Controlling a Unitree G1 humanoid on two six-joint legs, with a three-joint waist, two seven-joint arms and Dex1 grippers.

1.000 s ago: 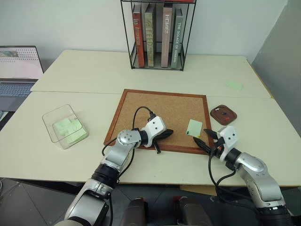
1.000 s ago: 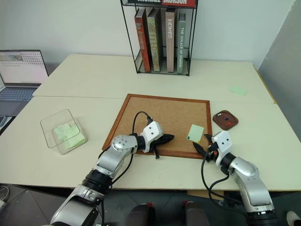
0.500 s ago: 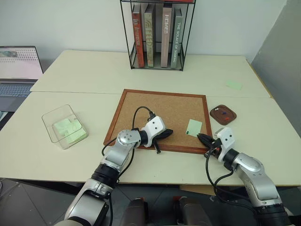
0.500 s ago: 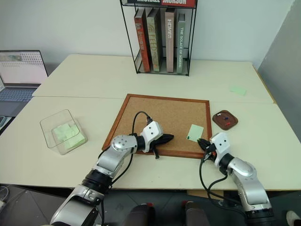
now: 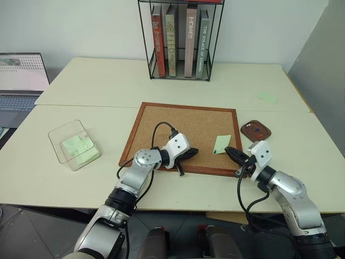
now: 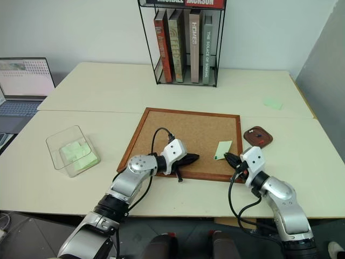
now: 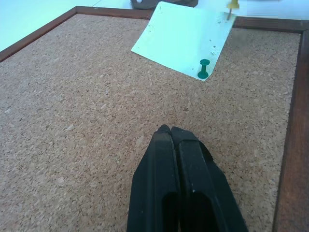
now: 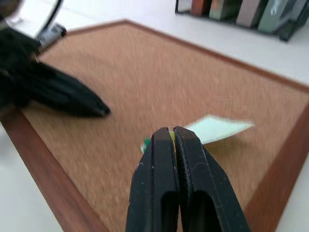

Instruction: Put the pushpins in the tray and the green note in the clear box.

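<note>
Right gripper point(image 8: 173, 131) fingers pinched on a yellow pushpin point(image 8: 172, 136); tray point(image 5: 255, 131) at one o'clock, near. Left gripper point(image 7: 171, 129) closed, empty (green pushpin point(image 7: 203, 69) pins green note point(image 7: 186, 41)).

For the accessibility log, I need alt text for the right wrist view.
The right claw, shut, pinches a yellow pin between its tips above the cork board. Just beyond it lies a pale green note with a green pin near its corner, and the other arm's black claw rests on the board.
</note>
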